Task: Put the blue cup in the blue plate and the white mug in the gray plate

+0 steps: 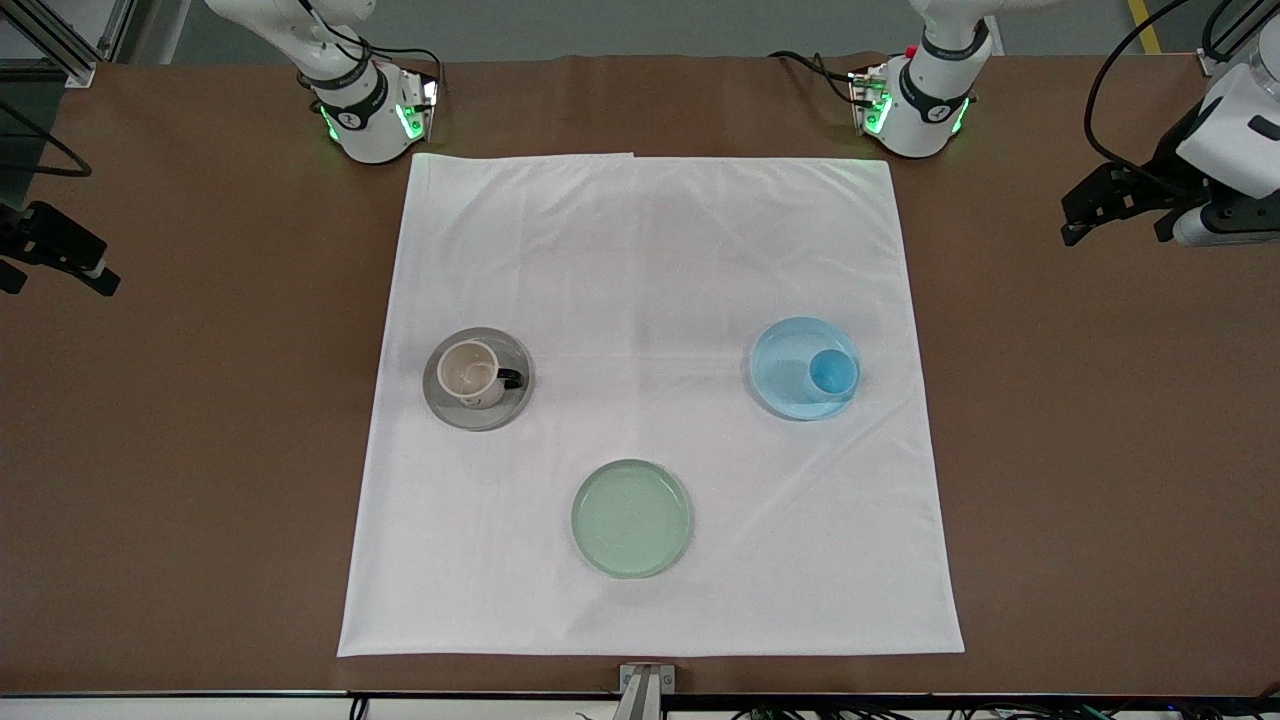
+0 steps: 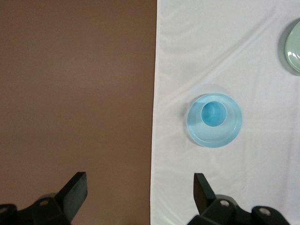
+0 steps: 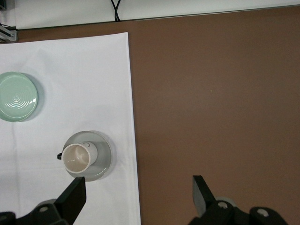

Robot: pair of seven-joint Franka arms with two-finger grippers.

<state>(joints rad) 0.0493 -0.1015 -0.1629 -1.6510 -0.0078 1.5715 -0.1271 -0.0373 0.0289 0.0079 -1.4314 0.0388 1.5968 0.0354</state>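
We find both halves of the job apparently done: the blue cup (image 1: 832,374) stands upright inside the blue plate (image 1: 778,372), pushed toward the plate's 3 o'clock rim in the front view rather than centred, and the white mug (image 1: 471,373) sits upright in the gray plate (image 1: 444,397) with its black handle pointing to 3 o'clock. Each vessel rests well within the raised rim, which we judge keeps it from sliding off. The pale green plate (image 1: 631,517) lies empty at 6 o'clock on the white cloth (image 1: 650,260), nearer the front camera than the other two plates and between them, and it appears to serve only as a decoy. The left pincer (image 1: 1105,205) hangs spread and empty over the bare brown counter (image 1: 1100,450) off the cloth at the left arm's end; its wrist camera looks down on the blue pair, fingers (image 2: 75,190) wide apart. The right pincer (image 1: 55,258) hangs likewise spread and holding nothing over the counter at the right arm's end. We take both arms to be parked clear so the plates stay unobstructed. We read no brand, label or writing on any dish; a faint mark on the outside of the mug is too small to make out.
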